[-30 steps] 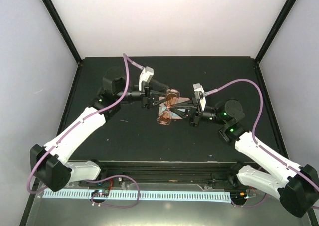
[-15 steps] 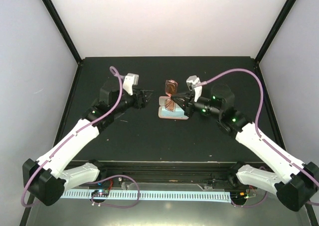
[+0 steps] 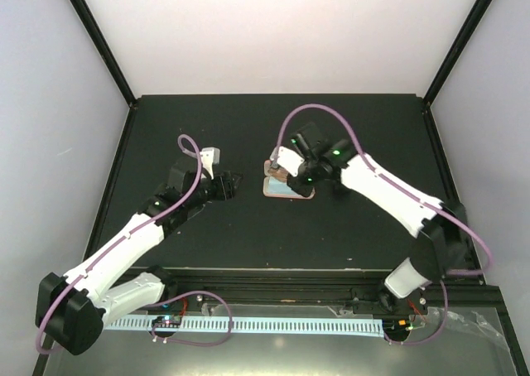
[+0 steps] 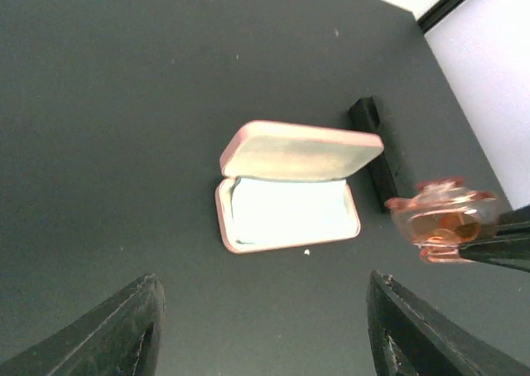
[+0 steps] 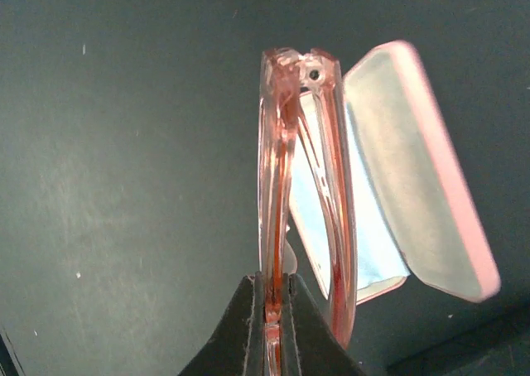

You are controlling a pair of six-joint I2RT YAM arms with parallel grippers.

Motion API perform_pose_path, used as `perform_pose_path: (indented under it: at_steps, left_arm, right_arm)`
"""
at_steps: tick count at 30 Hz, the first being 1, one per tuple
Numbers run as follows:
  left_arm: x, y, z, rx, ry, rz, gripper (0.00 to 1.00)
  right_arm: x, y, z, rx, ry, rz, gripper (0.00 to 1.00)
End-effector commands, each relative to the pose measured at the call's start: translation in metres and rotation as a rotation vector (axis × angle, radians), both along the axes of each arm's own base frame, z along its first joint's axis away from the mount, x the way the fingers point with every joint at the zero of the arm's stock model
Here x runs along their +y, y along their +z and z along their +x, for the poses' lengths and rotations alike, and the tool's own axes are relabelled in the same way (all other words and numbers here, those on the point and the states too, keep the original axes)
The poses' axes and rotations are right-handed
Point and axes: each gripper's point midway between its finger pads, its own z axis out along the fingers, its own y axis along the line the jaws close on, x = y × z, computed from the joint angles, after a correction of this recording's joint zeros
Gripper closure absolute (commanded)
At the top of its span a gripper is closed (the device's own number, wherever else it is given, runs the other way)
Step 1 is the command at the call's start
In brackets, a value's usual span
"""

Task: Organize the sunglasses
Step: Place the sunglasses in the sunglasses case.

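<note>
Right gripper (image 5: pixel 271 300) is pinching the sunglasses (image 5: pixel 273 185) by the frame edge, jaws nearly closed. The arms are folded and the pinkish pair is sticking straight out of the fingers. It's hanging them over the open pink case (image 4: pixel 302 151), which is lying about mid-table, slightly toward the far edge. The lid is up and a light blue cloth (image 4: pixel 286 210) is lying in the base. In the right wrist view the pair is overlapping the base's near side, but I can't tell whether it's touching the case. Left gripper (image 3: pixel 231 183) is hovering just left of the case, jaws wide and gripping nothing, pointing at it. I'm also seeing a black oblong case (image 4: pixel 374 132) lying just beyond the pink lid — on the side toward the table's right edge.
</note>
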Motion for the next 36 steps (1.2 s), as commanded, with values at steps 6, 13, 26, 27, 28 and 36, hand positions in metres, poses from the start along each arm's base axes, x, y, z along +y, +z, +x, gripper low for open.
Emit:
perform_pose_path:
  at_steps: [6,13,26,27,28,36]
  left_arm:
    - [-0.005,-0.018,-0.009,0.048,-0.046,-0.015,0.34]
    - [0.000,-0.022,-0.011,0.033,-0.030,-0.016,0.34]
    - [0.010,-0.027,-0.011,0.033,0.001,0.012,0.33]
    - [0.010,-0.028,-0.011,0.036,0.000,0.013,0.33]
    - [0.010,-0.029,-0.012,0.039,-0.002,0.013,0.33]
    - [0.013,-0.036,-0.010,0.053,0.009,0.033,0.33]
  right_arm:
    - [-0.022,-0.069,0.014,0.135,0.166,-0.517,0.99]
    - [-0.013,-0.076,0.035,0.094,0.228,-0.609,0.98]
    - [0.007,-0.099,0.035,0.151,0.356,-0.582,0.94]
    - [0.008,-0.100,0.035,0.154,0.362,-0.581,0.93]
    - [0.010,-0.101,0.037,0.151,0.362,-0.580,0.93]
    - [0.017,-0.109,0.043,0.167,0.349,-0.576,0.92]
